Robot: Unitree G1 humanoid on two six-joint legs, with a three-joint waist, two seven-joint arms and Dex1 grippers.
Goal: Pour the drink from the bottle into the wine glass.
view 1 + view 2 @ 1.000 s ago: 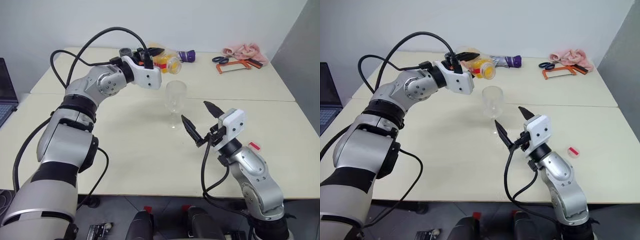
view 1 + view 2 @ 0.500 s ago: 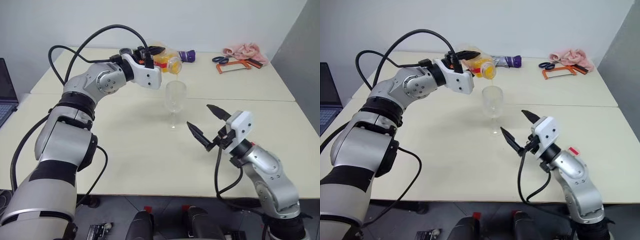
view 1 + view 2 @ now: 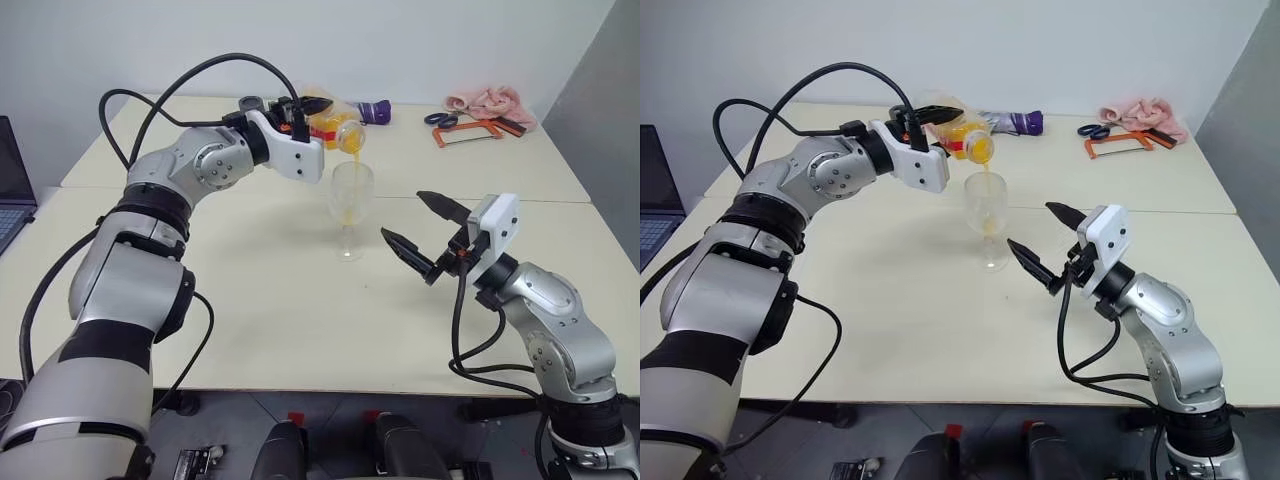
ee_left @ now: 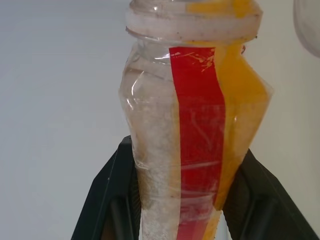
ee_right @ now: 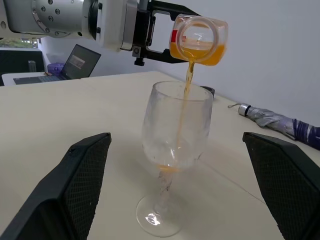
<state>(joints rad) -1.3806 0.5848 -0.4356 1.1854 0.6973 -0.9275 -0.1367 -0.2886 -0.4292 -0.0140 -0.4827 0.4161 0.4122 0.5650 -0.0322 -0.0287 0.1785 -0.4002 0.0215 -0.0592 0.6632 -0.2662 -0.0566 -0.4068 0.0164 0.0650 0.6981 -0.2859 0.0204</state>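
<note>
The bottle lies tilted on its side in the air, its open mouth just above the wine glass. My left gripper is shut on the bottle's body, whose red label strip shows between the black fingers. A thin stream of the orange drink falls from the mouth into the glass. A little drink has pooled in the bowl. The glass stands upright in the middle of the table. To its right my right gripper hangs open, holding nothing and apart from the glass.
At the back of the table lie a folded purple umbrella, a pink cloth, black scissors and an orange-framed saw. A laptop sits at the far left edge.
The bottle has tipped a little further and the drink has begun to stream into the glass, which was empty before. My right gripper has drawn back to the right and slightly up, still open.
</note>
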